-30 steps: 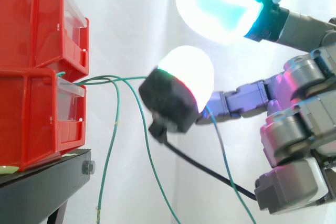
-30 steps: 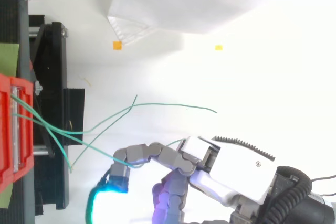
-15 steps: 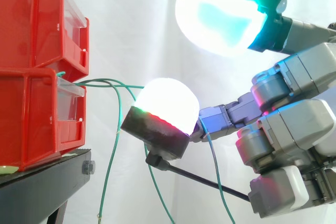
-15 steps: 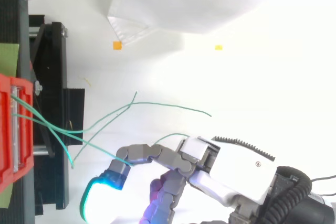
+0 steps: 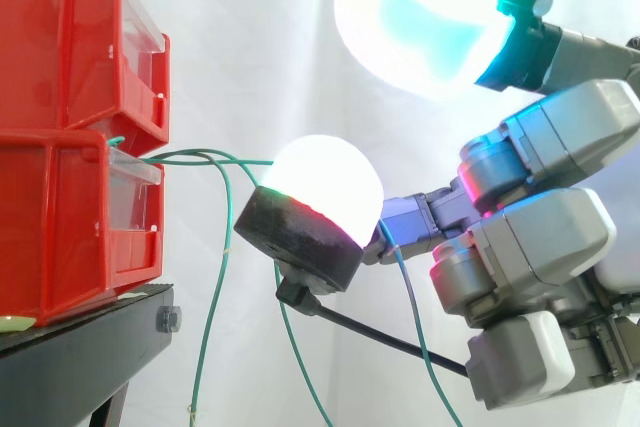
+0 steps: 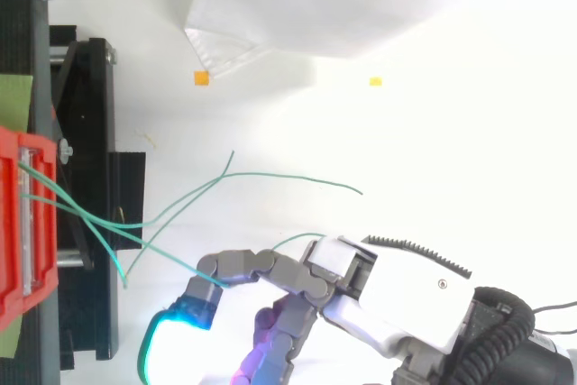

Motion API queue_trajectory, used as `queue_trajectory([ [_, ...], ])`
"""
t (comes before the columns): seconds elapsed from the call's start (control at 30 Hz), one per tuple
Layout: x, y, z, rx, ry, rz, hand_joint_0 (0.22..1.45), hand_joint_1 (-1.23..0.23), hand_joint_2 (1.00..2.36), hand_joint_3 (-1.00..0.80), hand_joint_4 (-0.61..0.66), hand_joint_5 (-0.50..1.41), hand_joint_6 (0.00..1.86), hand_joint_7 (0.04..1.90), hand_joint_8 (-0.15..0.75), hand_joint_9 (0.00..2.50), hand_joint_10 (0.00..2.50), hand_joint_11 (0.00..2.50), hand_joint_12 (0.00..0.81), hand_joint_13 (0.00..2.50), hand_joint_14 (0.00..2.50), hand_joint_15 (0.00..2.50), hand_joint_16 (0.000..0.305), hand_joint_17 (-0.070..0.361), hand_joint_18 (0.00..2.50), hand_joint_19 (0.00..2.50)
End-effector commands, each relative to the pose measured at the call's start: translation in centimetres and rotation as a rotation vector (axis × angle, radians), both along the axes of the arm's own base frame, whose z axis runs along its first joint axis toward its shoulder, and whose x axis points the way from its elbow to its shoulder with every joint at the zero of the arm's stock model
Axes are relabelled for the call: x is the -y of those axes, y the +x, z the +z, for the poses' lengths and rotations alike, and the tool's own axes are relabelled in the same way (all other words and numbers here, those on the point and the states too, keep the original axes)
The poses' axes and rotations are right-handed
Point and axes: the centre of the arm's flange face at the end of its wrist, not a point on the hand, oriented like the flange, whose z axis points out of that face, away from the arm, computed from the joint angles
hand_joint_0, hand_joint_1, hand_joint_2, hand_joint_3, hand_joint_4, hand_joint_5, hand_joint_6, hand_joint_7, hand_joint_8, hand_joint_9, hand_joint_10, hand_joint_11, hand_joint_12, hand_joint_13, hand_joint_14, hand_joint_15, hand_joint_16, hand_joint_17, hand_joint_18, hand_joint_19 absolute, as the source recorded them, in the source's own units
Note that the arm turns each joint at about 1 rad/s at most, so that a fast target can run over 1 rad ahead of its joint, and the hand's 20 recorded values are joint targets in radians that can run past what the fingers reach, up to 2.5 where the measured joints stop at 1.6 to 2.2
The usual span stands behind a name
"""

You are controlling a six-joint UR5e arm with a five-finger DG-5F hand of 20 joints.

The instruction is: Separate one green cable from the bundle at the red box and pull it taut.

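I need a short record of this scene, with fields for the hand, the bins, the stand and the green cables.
bins: two red bins, stacked, on the black stand
cables: green cables come out of the lower bin at its front
one cable: runs almost straight from that bin to the hand
other cables: hang loose, ends free
hand: right of the bins, at the cables
grip: cannot tell

Red bins [image 5: 70, 77]: glossy moulded plastic, with clear plastic fronts [image 5: 140, 172]. Stand [image 5: 90, 347] beneath: black, matt, with a dull metal bolt [image 5: 168, 320] at its edge. Green cable [image 5: 215, 287]: thin, smooth plastic sheath. Hand [image 5: 540, 257]: grey segments, satin finish, plastic-looking. Its fingertips [image 5: 325, 187] are smooth translucent domes on matt black bases. White cover [image 6: 406, 290] behind the hand: smooth, slight sheen. Curtain [image 5: 250, 47]: white cloth, matt, soft folds.
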Motion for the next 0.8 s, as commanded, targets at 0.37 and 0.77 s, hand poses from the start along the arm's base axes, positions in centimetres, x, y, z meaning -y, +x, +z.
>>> queue_trajectory([
  [0.37, 0.01, 0.09, 0.05, 0.005, -0.002, 0.000, 0.71, -1.11, 1.01, -0.37, 0.06, 0.04, 0.62, 1.27, 0.257, 1.72, 0.02, 1.46, 0.285, 1.33, 0.01, 1.60, 0.038, 0.085, 0.93, 1.16],
  [0.77, -0.01, 0.12, 0.07, 0.007, -0.002, 0.000, 0.58, -1.03, 1.00, -0.50, -0.03, -0.02, 0.84, 1.11, 0.266, 1.70, 0.02, 1.53, 0.296, 1.30, 0.00, 1.58, 0.039, 0.088, 0.91, 1.18],
])
